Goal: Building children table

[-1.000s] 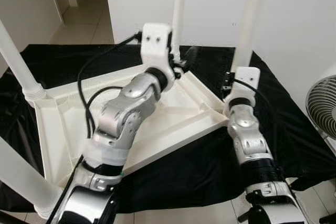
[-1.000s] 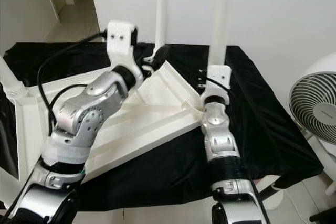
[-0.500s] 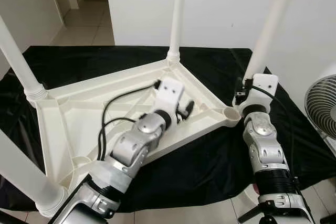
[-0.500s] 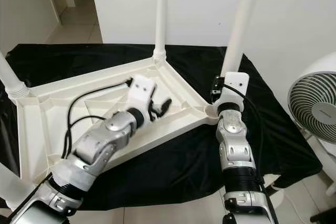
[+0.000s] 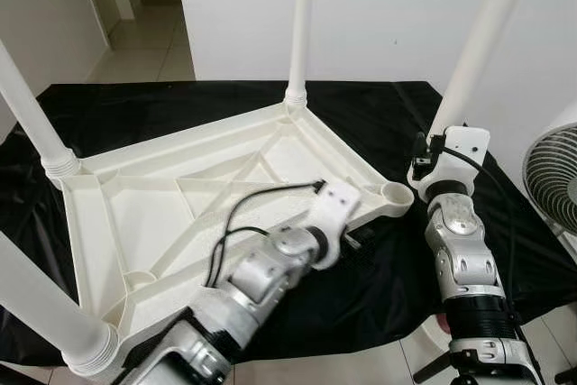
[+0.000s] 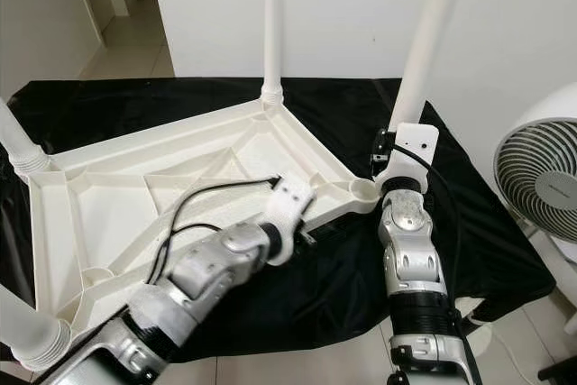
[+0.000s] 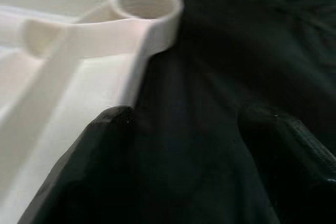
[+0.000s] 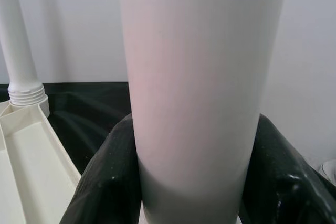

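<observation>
Seen from the head cameras, the left gripper [image 5: 362, 242] has pulled back from the far corner of the upturned white plastic tabletop [image 5: 135, 214], where it was a second ago, to the near right edge, just short of the empty round leg socket [image 5: 395, 194]; the whole tabletop now shows, lying underside up on a black cloth [image 5: 379, 123], ribbed with moulded diagonal braces, smooth and matt. Three round white legs stand in its other corners: far leg [image 5: 300, 24], left leg [image 5: 27, 101] and near-left leg [image 5: 45, 308]. The right gripper [image 5: 424, 161] holds the fourth white tapered plastic leg [image 5: 487, 33] low down, tilted, its foot beside the socket rather than upright as before. A white wire-grille fan [image 5: 552, 182] stands at the right. In the left wrist view the two black fingers [image 7: 107, 145] are spread wide over the cloth, holding nothing, one tip overlapping the tabletop's edge. In the right wrist view the black fingers [image 8: 107, 177] press either side of the smooth leg, pinching it.
</observation>
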